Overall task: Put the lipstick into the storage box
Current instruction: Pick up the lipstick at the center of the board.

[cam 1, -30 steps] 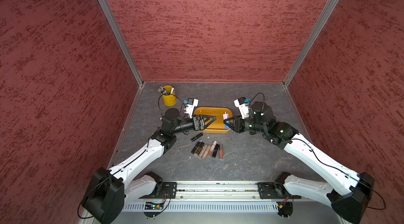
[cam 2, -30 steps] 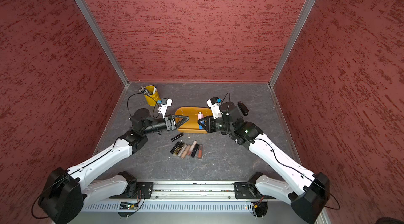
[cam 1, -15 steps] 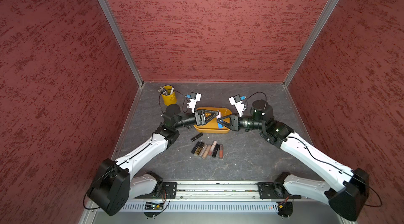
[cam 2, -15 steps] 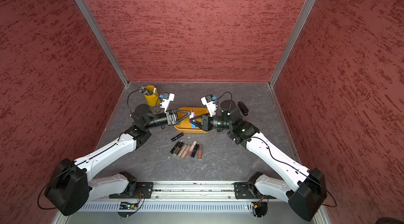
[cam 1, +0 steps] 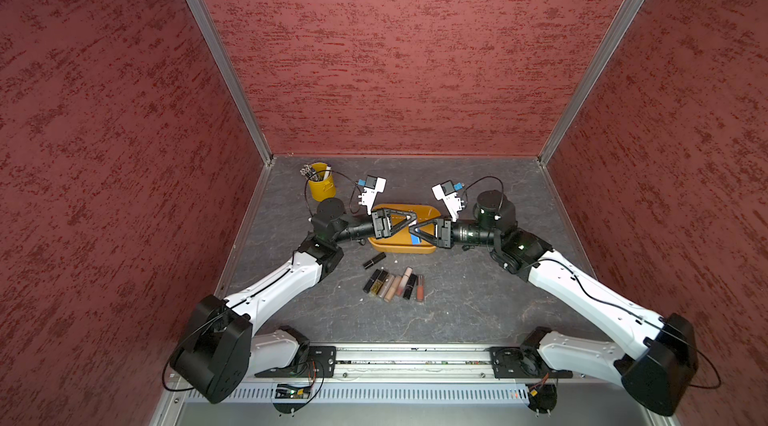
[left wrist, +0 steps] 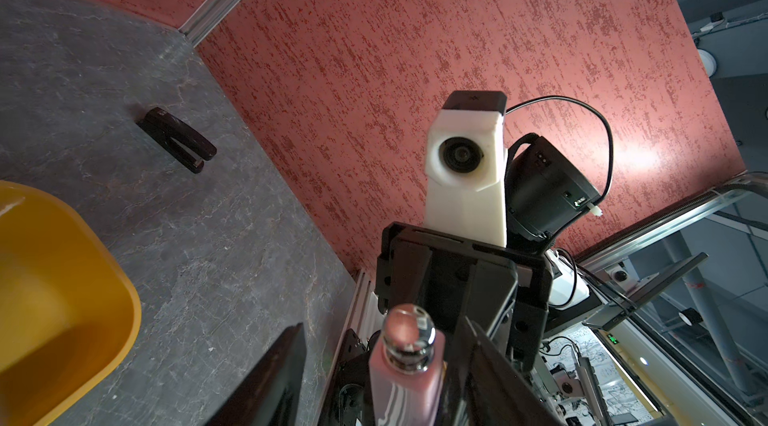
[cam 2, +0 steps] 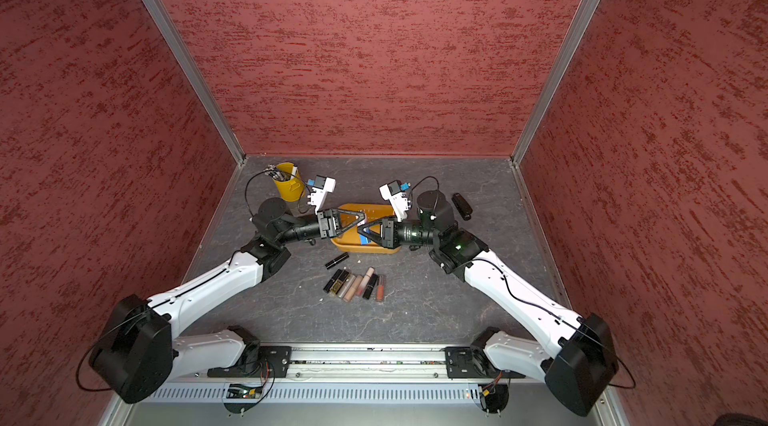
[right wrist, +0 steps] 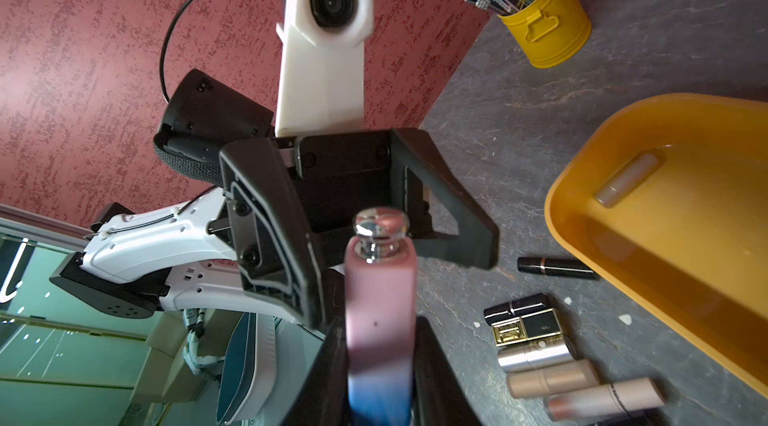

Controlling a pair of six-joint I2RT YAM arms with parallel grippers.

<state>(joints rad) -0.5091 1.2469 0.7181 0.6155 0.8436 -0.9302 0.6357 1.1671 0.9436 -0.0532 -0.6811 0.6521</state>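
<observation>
Clamped narrow, the right claw held a pink square-sided lipstick tube with a shiny knobbed cap, roughly upright in its grip. It held the tube over the shallow yellow-orange plastic storage box with rounded corners. The left claw faced it tip to tip, its jaws half drawn in on either side of the same tube. Whether they pressed it I could not tell.

By my reading the task was barely begun. One beige round lipstick lay inside the box, near its wall. The lipstick tube was above the box but not yet in it. On the grey table, a row of mixed black, gold and beige lipsticks lay just in front of the box. A lone slim black lipstick lay between that row and the box. All of those seemed left to do.

In both top views the crossed claws covered the tube and much of the box floor, so anything else lying there was hidden. Both wrist views cut off the tube's lower end, and the right wrist view cut off part of the box.
</observation>
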